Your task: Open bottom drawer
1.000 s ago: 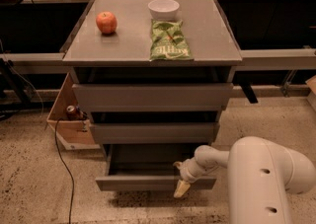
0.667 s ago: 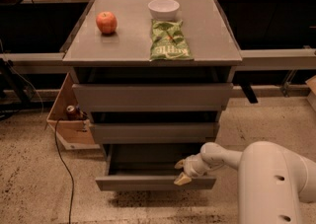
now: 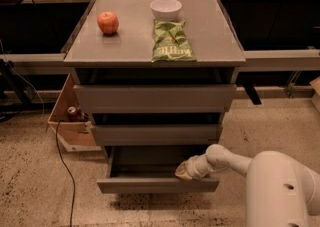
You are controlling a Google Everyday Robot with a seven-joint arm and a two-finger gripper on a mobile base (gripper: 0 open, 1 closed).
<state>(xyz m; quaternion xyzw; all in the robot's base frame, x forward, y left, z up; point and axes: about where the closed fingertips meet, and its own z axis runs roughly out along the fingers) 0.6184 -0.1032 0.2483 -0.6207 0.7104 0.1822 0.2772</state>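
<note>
The bottom drawer [image 3: 157, 185] is the lowest of three grey drawers in the cabinet. It stands pulled out toward me, its slim front panel forward and its grey tray interior [image 3: 150, 163] showing. My gripper [image 3: 184, 170] reaches from the lower right on a white arm [image 3: 235, 160]. Its tip sits inside the open drawer at the right, just behind the front panel.
The middle drawer [image 3: 155, 134] and taller top drawer [image 3: 155, 98] are nearly closed. On the cabinet top lie a red apple [image 3: 108, 22], a white bowl [image 3: 166, 7] and a green chip bag [image 3: 172, 41]. A wooden crate [image 3: 70, 116] and a black cable [image 3: 65, 171] are at the left.
The gripper has moved from the front panel's right end up and into the open drawer. The drawer stays pulled out about as before.
</note>
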